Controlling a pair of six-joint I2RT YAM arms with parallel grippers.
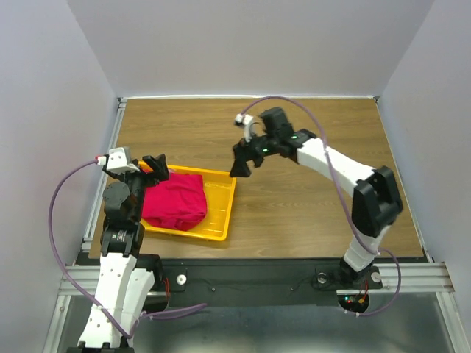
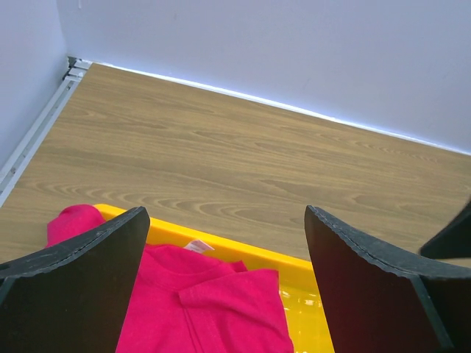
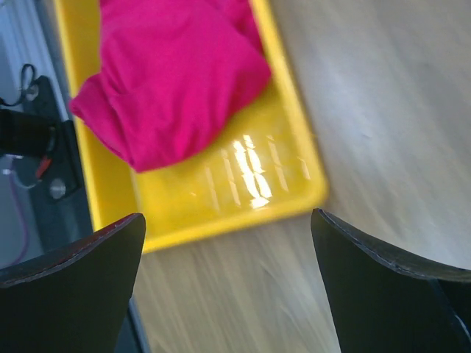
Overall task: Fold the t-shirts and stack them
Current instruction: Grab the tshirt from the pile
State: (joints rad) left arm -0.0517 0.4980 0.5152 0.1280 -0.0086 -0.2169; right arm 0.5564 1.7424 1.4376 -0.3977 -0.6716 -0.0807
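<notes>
1. While both pincers hang wide open with nothing in them, the red t-shirt sits bunched in the yellow tray. It's just below and ahead of the left pincer, and further out ahead of the right pincer.
2. Biggest risk imo: the left pincer drops in and clips the rim right under it, so the tray skids across the table or lifts with the cloth.
3. A shallow pinch could catch one layer only, and the shirt comes out as a lump.
4. The tray's corner sits just below the right pincer, so it could get bumped too.
</notes>
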